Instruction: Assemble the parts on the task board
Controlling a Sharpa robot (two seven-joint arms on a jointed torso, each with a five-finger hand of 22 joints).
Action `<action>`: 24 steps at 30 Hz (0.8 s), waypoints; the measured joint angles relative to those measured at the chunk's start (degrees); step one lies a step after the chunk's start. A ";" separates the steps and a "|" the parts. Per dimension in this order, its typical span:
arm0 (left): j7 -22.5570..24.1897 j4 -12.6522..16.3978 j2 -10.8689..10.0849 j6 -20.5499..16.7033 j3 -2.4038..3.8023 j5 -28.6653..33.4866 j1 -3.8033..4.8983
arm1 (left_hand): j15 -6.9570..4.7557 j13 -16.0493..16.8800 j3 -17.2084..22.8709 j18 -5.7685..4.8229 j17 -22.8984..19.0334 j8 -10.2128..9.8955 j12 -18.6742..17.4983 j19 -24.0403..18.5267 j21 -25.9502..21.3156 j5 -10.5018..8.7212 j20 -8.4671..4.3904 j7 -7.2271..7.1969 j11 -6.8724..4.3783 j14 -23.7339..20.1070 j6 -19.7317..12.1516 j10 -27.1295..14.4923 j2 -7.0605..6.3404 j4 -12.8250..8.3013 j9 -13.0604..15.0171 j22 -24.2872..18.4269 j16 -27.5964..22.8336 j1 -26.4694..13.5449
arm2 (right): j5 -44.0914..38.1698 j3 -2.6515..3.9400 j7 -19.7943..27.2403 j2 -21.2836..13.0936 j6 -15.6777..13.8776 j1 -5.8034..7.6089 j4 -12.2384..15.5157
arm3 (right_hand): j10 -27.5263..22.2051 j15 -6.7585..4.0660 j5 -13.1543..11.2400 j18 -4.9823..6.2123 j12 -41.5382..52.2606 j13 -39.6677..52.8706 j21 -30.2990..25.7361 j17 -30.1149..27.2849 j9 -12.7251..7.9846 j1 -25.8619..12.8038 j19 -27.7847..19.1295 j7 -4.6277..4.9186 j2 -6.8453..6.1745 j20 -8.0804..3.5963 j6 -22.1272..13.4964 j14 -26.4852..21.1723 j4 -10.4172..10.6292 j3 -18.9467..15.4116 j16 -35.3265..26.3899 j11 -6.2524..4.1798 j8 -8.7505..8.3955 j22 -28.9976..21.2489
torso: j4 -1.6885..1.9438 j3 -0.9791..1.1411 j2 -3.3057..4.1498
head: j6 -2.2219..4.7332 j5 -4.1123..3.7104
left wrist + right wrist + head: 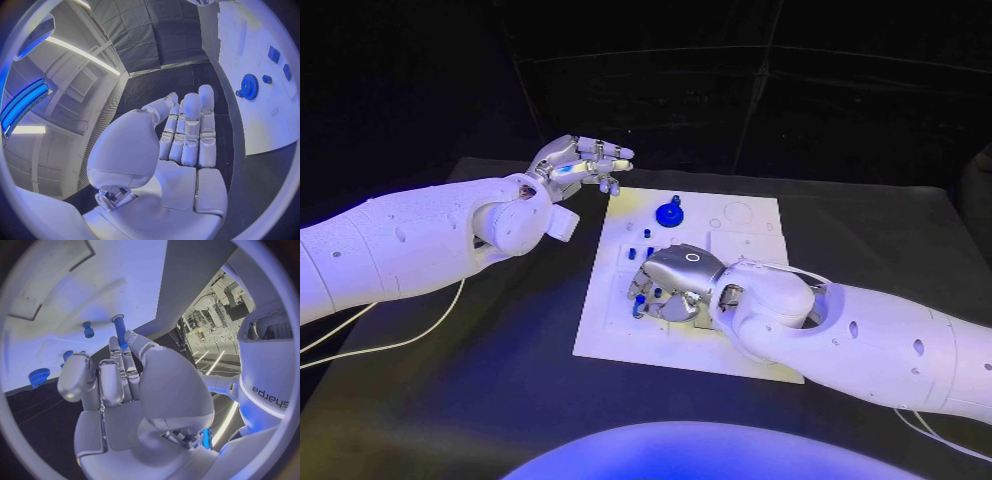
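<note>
Table (473, 400) of black spreads before me, and the white task board (639, 345) lies in its middle. My right hand (672, 285) rests low over the board's near-left part, palm down, fingers curled toward the surface. In the right wrist view those fingers (119, 367) close round the lower end of a blue peg (119, 327), which sticks out past the fingertips toward the board; I hold that peg. Just beside it on the board stands a shorter blue peg (88, 329), apart from my fingers, and a small blue knurled piece (38, 376) sits near the board's edge.

My left hand (577, 165) hangs in the air beyond the board's far-left corner, clear of the plate and touching nothing. In the left wrist view its fingers (190, 132) lie partly bent and side by side, the thumb off to one side, the palm bare, so it holds nothing.

On the far part of the board a blue gear (671, 213) lies flat, with a small blue knob (267, 79) near it. A few small blue pegs (646, 235) stand in the board between the gear and my right hand.
</note>
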 measured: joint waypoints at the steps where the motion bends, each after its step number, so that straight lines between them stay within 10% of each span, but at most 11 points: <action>1: 0.00 0.00 0.00 0.00 0.00 0.00 0.00 | 0.00 0.00 0.00 0.00 0.00 0.00 0.00 0.00 0.00 0.00 0.00 0.00 0.00 0.00 0.00 0.00 0.00 0.00 0.00 0.00 0.00 0.00 | -0.10 0.00 0.01 0.00 0.03 0.00 -0.04 | 0.00 0.00 0.00 0.00 0.00 0.01 0.00 0.00 0.00 0.00 0.00 0.00 0.00 0.00 0.00 0.00 0.00 0.00 0.00 0.00 0.00 0.00 | -0.01 0.00 0.01 | -0.03 0.00; 24: -0.11 -0.03 -0.04 0.02 0.00 0.00 0.00 | 0.00 0.00 0.00 0.00 0.01 0.00 0.00 0.00 0.00 0.00 0.00 0.00 0.00 0.00 0.00 0.00 0.00 0.00 0.00 0.01 0.00 0.00 | -2.53 -0.24 -0.64 1.15 2.72 0.09 -0.60 | -0.22 0.00 0.30 0.00 -0.80 0.04 0.00 -0.43 -0.06 -0.55 0.00 -0.06 -0.55 0.00 -0.06 0.00 0.00 -0.02 -0.01 0.22 -0.05 -0.41 | -0.02 -0.03 -0.02 | -0.19 -0.05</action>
